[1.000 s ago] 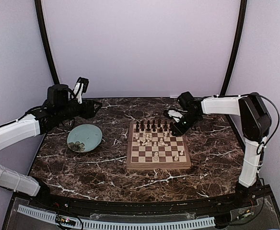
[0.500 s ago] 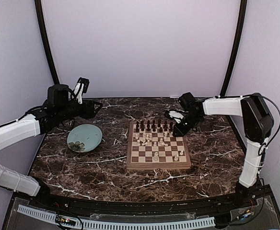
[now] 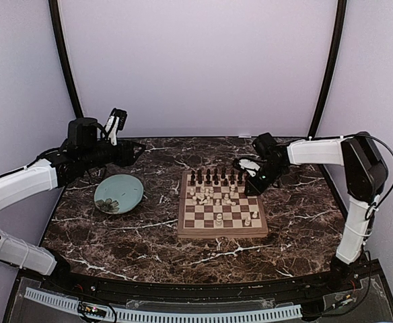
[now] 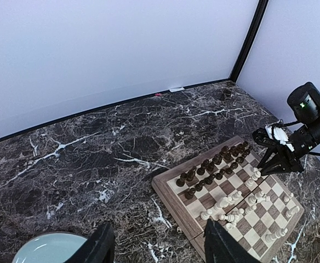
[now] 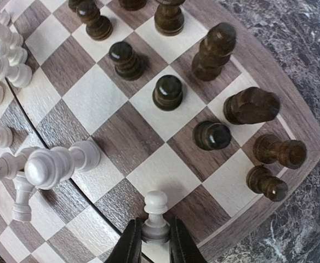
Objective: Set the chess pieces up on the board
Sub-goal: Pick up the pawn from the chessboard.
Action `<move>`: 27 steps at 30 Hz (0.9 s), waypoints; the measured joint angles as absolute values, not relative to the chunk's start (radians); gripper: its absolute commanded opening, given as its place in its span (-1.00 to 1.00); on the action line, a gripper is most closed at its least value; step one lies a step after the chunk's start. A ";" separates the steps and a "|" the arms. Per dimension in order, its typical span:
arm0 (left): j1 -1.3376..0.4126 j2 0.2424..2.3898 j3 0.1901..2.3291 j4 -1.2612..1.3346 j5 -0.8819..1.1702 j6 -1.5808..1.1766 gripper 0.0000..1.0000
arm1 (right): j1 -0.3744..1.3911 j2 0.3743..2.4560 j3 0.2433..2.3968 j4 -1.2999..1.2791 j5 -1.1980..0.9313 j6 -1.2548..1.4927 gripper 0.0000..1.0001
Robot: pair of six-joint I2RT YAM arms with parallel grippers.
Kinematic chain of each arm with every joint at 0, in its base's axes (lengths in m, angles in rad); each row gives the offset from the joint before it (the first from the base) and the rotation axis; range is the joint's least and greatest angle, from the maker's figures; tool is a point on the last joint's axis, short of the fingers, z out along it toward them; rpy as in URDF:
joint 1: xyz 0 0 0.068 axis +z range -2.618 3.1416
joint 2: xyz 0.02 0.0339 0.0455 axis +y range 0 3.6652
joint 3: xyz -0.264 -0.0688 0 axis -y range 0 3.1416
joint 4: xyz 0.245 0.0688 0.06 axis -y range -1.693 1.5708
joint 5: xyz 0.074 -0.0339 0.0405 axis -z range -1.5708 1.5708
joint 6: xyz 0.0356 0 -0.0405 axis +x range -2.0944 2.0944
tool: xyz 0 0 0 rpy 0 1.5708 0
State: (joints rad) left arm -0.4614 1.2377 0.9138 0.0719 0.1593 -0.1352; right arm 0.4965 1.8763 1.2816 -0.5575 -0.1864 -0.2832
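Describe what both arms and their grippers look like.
Both arms have white tube-like links joined by black rounded joint housings: left arm, right arm. A thin black cable loops beside the right arm's elbow. The left gripper and right gripper have black fingers.

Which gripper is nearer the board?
Right. Right gripper: over the far right corner of the board, gripping a white pawn. Left gripper: open, well off its left side.

Table: dark brown marble top, white-veined. Wooden chessboard is set flat on it, right of centre. Round pale-teal plate is laid left of the chessboard, well apart, level with its far half.
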 measured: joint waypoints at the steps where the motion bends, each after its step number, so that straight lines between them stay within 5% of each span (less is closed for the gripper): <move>1: -0.461 1.238 0.914 0.072 0.160 -0.135 0.15 | 0.496 1.886 1.282 -0.557 -0.186 -0.285 -0.54; 15: -0.461 1.248 0.916 0.076 0.208 -0.138 0.14 | 0.496 1.871 1.262 -0.535 -0.187 -0.300 -0.77; 27: -0.600 1.463 1.014 0.218 0.487 -0.385 0.11 | 0.496 1.523 1.201 -0.584 -0.488 -0.386 -0.75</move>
